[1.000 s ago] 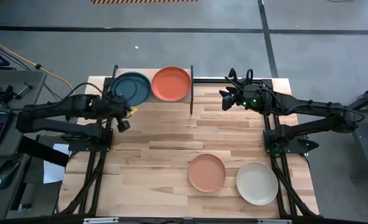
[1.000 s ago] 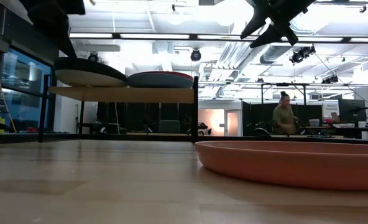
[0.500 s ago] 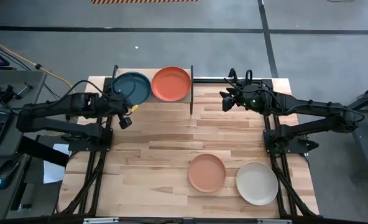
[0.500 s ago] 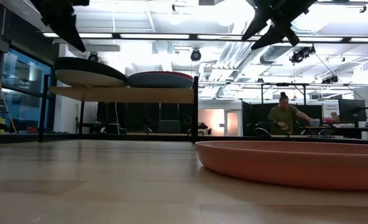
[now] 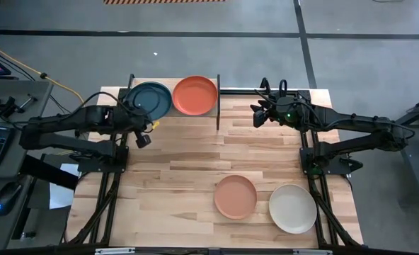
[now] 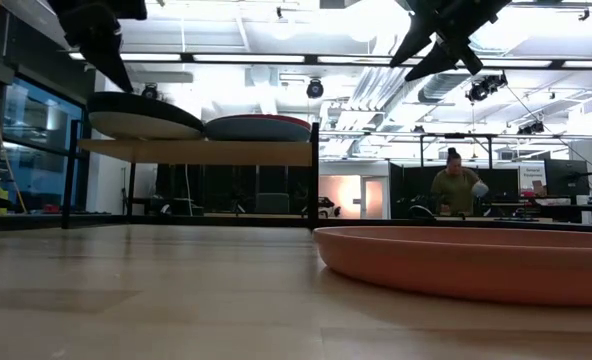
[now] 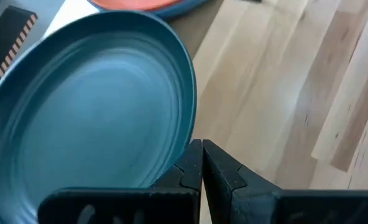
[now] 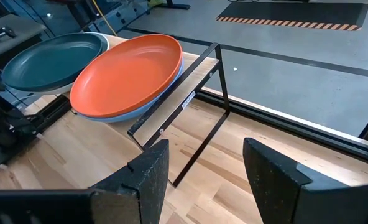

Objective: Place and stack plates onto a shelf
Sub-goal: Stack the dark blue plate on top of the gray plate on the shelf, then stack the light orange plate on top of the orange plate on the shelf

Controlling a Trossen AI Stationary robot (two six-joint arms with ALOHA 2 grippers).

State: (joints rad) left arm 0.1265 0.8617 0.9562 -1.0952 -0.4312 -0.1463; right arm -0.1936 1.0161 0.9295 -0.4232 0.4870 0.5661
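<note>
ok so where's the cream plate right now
In the high view the cream plate lies on the tabletop near its front right corner, just right of the salmon-orange plate, not on the shelf.

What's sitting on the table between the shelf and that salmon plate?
Nothing: the high view shows only bare tabletop between the shelf and the salmon plate.

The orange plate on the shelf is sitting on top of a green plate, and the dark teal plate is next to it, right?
Almost. The red-orange plate on the shelf sits on a sky blue plate, not a green one; the right wrist view shows its blue rim peeking out underneath. The dark teal plate is indeed next to it.
</note>
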